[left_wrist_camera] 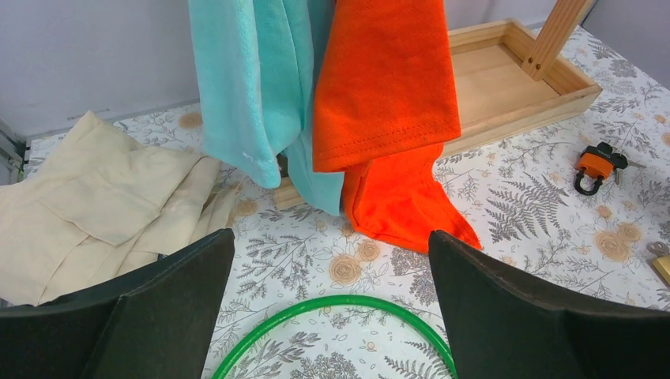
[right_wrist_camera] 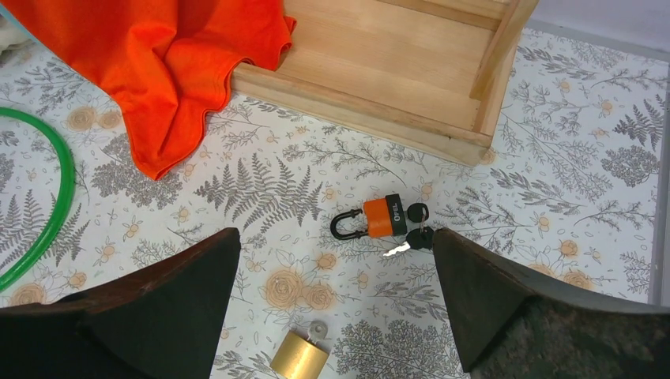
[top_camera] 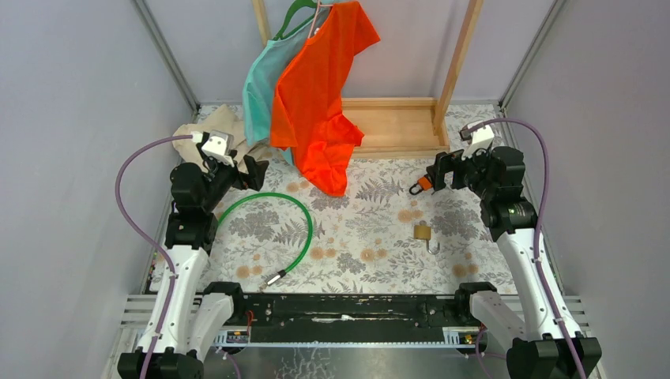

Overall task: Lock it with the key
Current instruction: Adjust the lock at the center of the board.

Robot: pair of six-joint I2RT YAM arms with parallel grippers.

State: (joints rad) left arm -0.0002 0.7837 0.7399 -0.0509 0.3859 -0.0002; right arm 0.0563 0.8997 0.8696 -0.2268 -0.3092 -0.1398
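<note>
An orange padlock (right_wrist_camera: 385,217) with a black shackle lies flat on the floral cloth. A bunch of black-headed keys (right_wrist_camera: 416,230) lies at its base, one bare silver blade showing. A brass padlock (right_wrist_camera: 300,355) lies nearer, with a silver shackle (right_wrist_camera: 318,328) at its end. My right gripper (right_wrist_camera: 336,231) hovers open above the cloth, just right of the orange padlock (top_camera: 424,183), holding nothing. My left gripper (left_wrist_camera: 331,234) is open over the green loop, far to the left (top_camera: 254,172). The orange padlock (left_wrist_camera: 596,166) also shows in the left wrist view.
A green cable loop (top_camera: 294,212) lies left of centre. An orange shirt (top_camera: 316,95) and a teal shirt (top_camera: 265,87) hang from a wooden rack whose tray base (top_camera: 395,126) sits at the back. Beige cloth (left_wrist_camera: 103,197) is heaped at the back left.
</note>
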